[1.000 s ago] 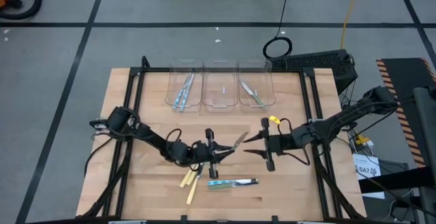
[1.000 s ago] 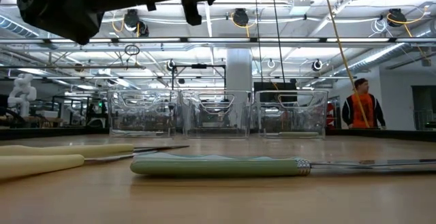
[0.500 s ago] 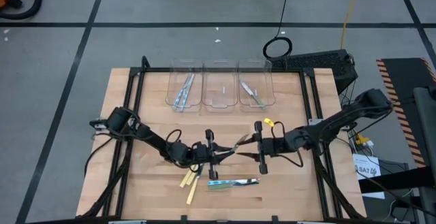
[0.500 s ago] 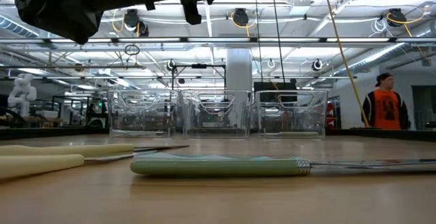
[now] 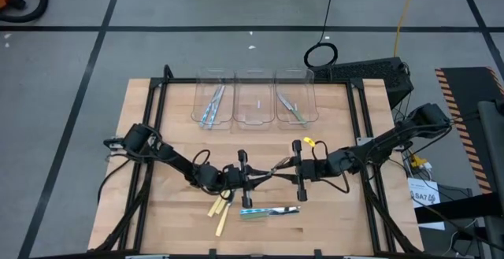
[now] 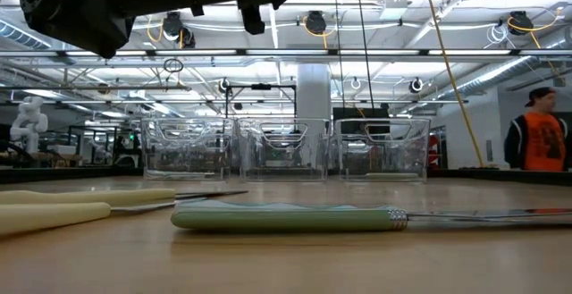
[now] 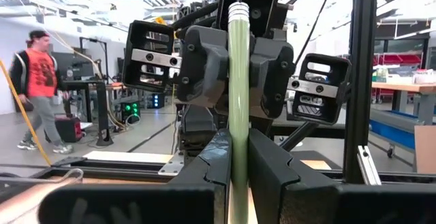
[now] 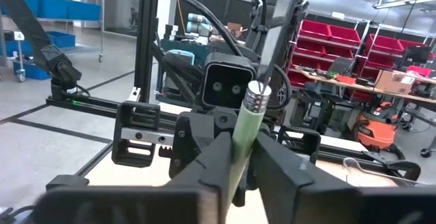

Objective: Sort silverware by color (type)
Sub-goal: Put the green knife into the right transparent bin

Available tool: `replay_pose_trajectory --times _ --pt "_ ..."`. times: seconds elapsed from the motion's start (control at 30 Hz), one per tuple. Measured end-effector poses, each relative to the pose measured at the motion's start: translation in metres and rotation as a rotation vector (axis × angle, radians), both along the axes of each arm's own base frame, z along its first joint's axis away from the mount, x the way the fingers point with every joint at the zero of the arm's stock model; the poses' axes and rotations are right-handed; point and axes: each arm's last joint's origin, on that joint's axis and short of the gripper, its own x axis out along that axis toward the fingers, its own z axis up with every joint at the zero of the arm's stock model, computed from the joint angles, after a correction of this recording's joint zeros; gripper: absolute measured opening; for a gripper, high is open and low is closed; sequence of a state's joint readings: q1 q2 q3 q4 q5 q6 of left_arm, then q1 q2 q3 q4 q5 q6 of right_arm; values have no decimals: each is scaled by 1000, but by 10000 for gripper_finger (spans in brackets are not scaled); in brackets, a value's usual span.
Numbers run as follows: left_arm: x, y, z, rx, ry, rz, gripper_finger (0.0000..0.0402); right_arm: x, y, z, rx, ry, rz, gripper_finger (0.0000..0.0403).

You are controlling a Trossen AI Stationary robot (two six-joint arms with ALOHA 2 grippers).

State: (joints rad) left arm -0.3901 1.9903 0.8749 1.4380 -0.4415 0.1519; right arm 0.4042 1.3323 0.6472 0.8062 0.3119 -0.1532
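Above the pale wooden desk [image 5: 157, 133], the left hand [image 5: 253, 178] and right hand [image 5: 290, 170] both pinch one slim, smooth green-handled utensil [image 7: 238, 94], its silvery ferrule ridged.

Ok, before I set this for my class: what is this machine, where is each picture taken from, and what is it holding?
It is a robot with two dark arms at a wooden table. One picture looks straight down, one looks level across the tabletop, and two come from cameras on the arms' wrists. Three clear bins stand at the back; the outer two hold sorted utensils. Two yellow utensils and another utensil lie in front. The left gripper and right gripper meet mid-table, both clamped on one green utensil.
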Motion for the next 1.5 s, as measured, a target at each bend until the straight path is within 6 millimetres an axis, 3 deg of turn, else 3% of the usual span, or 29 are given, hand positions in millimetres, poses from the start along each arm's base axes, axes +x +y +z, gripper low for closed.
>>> replay_pose_trajectory --times 0.1,0.33,0.53,0.8,1.2,1.5 --pt "0 0 -1 12 10 -1 33 0 0 -1 -5 7 2 18" --pt "3 4 -4 -20 43 -1 50 0 -1 -3 -5 26 -10 32" --pt "5 9 -5 -56 50 8 75 2 -5 -4 -13 38 -24 19" --pt "5 10 -5 -65 51 9 36 2 -6 -4 -4 39 -47 27" --pt "6 12 -5 -87 46 20 35 2 -6 -5 8 48 -55 82" --pt "6 13 -5 -77 46 25 35 3 -8 -5 19 52 -59 70"
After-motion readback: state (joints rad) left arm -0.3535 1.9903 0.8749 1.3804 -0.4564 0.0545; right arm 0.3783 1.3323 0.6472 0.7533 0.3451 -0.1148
